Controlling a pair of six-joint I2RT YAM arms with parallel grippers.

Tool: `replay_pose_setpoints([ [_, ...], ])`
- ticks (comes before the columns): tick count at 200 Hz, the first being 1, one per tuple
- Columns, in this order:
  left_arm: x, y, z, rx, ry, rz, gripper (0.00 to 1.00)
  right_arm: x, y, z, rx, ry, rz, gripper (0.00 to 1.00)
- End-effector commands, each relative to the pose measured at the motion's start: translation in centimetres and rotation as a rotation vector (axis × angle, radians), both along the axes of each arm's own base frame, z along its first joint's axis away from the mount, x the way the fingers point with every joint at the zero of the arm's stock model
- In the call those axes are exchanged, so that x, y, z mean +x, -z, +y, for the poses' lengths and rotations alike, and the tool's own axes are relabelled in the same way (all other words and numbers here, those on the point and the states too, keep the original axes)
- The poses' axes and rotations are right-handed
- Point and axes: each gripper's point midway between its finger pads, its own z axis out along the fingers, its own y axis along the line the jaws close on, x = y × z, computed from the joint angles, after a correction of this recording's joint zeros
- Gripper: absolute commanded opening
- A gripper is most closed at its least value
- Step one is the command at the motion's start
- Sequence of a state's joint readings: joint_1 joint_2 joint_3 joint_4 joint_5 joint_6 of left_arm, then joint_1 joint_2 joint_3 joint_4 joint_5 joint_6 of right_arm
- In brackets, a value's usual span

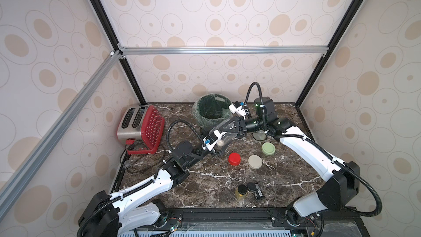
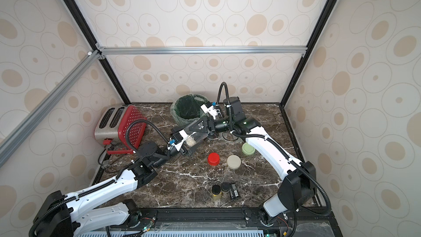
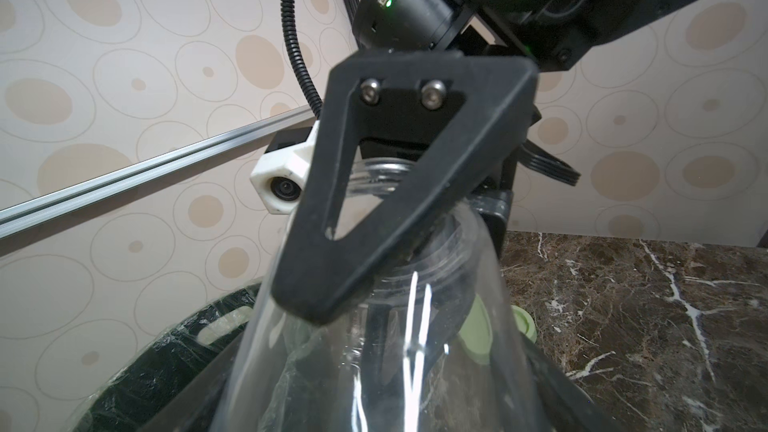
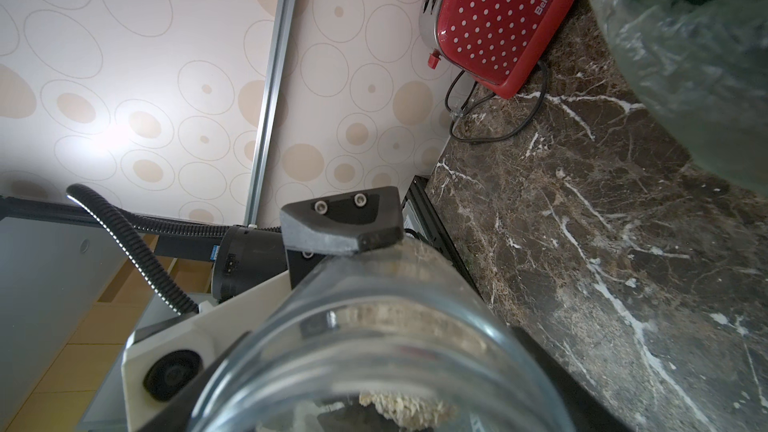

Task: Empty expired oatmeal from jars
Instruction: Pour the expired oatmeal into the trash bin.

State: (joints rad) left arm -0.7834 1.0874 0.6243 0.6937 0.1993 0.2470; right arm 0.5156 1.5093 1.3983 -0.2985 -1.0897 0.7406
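A clear, lidless jar (image 1: 225, 136) (image 2: 197, 134) hangs on its side in the air just in front of the bin, held at both ends. A small heap of pale oatmeal (image 1: 220, 142) (image 4: 407, 407) lies at its base end. My left gripper (image 1: 221, 146) (image 3: 382, 409) is shut on the base. My right gripper (image 1: 224, 131) (image 4: 374, 409) is shut on the jar near its threaded mouth, and one of its fingers (image 3: 395, 209) presses on the neck. A second, empty clear jar (image 1: 258, 136) stands under my right arm.
A green-lined bin (image 1: 211, 110) stands at the back, a red toaster (image 1: 141, 128) with its cord at the left. Red lid (image 1: 234, 158), beige lid (image 1: 255, 162) and green lid (image 1: 268, 148) lie on the marble top. Two small dark-capped bottles (image 1: 242, 192) stand near the front edge.
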Motion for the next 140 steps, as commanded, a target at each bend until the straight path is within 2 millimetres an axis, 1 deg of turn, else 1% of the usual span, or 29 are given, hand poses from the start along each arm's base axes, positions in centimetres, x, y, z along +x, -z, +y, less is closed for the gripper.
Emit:
replay_pose_setpoints([
  [1, -0.2, -1.4, 0.5, -0.015, -0.013, -0.028, 0.0, 0.0, -2.0, 0.3, 0.06, -0.025, -0.062, 0.49],
  [11, 0.0, -1.4, 0.9, -0.016, -0.031, -0.015, 0.0, 0.0, -2.0, 0.2, 0.054, -0.022, -0.074, 0.64],
  [19, 0.0, -1.4, 1.2, -0.016, -0.045, -0.005, 0.0, 0.0, -2.1, 0.1, 0.044, -0.014, -0.09, 0.73],
  [33, 0.2, -1.6, 1.9, -0.026, -0.079, 0.013, 0.0, 0.0, -2.1, -0.3, 0.022, 0.001, -0.124, 0.85],
  [42, 0.1, -1.7, 2.4, -0.027, -0.096, 0.024, 0.0, 0.0, -2.1, -0.6, 0.007, 0.011, -0.144, 0.9],
  [62, -0.1, -2.4, 3.6, -0.045, -0.134, 0.043, 0.0, 0.0, -2.2, -1.3, -0.012, 0.037, -0.171, 0.95],
  [94, -0.3, -3.0, 5.0, -0.046, -0.181, 0.091, 0.0, -0.1, -1.8, -2.2, -0.041, 0.062, -0.179, 1.0],
  [117, 0.0, -3.0, 5.6, -0.037, -0.216, 0.146, 0.0, -0.2, -1.9, -3.1, -0.066, 0.085, -0.199, 0.99],
  [140, 0.5, -3.6, 5.9, -0.02, -0.251, 0.203, 0.0, 0.6, -2.1, -4.2, -0.12, 0.141, -0.279, 0.99],
])
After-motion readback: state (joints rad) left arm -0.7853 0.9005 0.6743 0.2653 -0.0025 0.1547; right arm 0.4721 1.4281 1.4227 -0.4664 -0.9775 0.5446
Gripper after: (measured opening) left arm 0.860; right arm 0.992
